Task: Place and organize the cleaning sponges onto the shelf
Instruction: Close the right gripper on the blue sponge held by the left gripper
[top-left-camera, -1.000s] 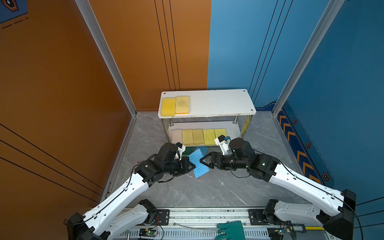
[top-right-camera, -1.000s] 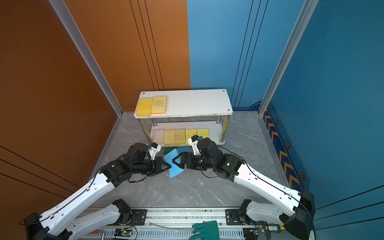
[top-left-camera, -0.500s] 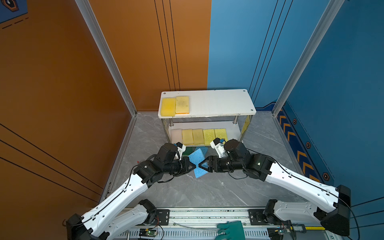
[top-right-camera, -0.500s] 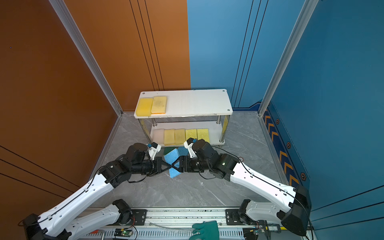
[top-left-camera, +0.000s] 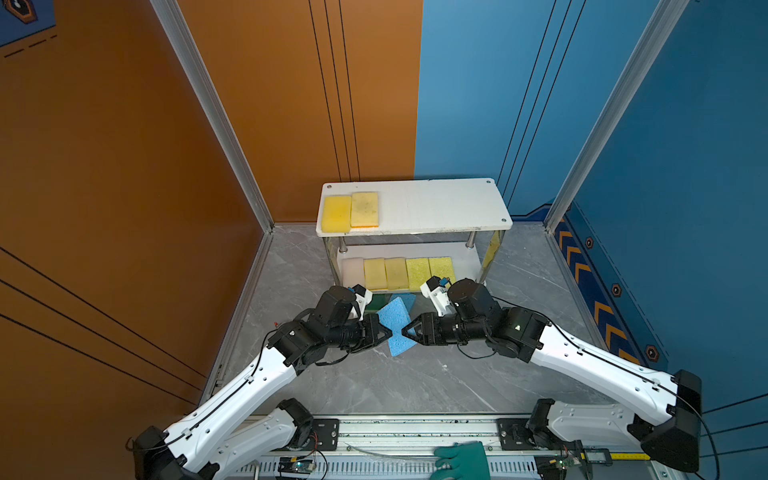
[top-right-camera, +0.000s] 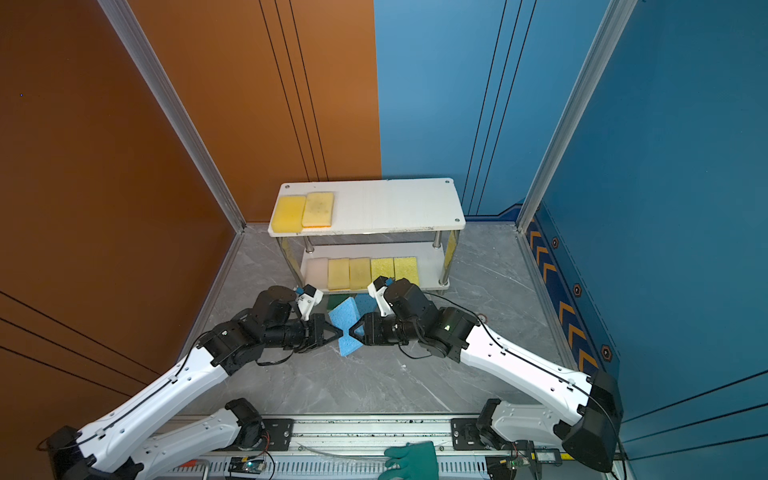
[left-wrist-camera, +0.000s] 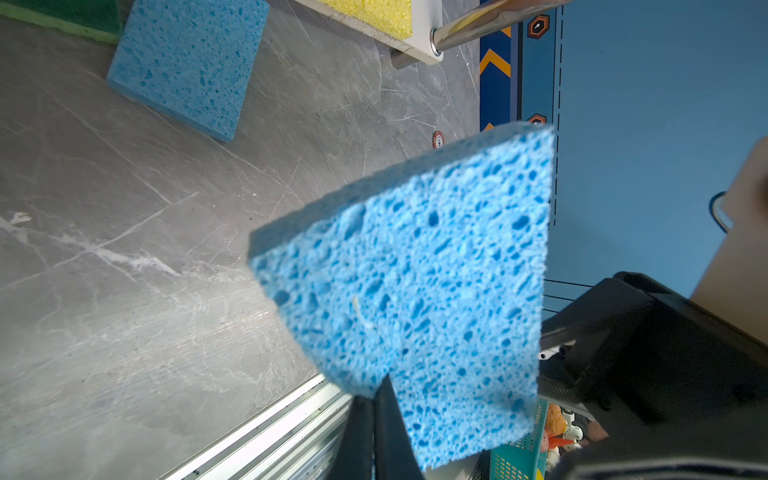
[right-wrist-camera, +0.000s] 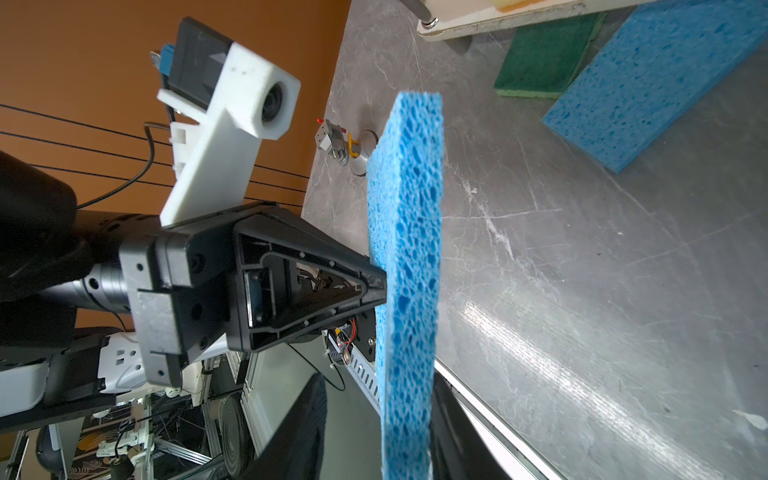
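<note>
Your left gripper was clamped on a light blue sponge at mid-frame; your right gripper straddled its opposite edge, jaws apart. Higher in the frame, the shelf held two yellow sponges on top and a row of five below. Both arms reached inward, well above the surface.

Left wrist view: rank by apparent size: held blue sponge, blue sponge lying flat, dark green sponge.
1. held blue sponge: largest, but nearest the camera, so inflated.
2. blue sponge lying flat: second.
3. dark green sponge: smallest showing, but cut off by the frame edge, so its true size is unsure.
</note>
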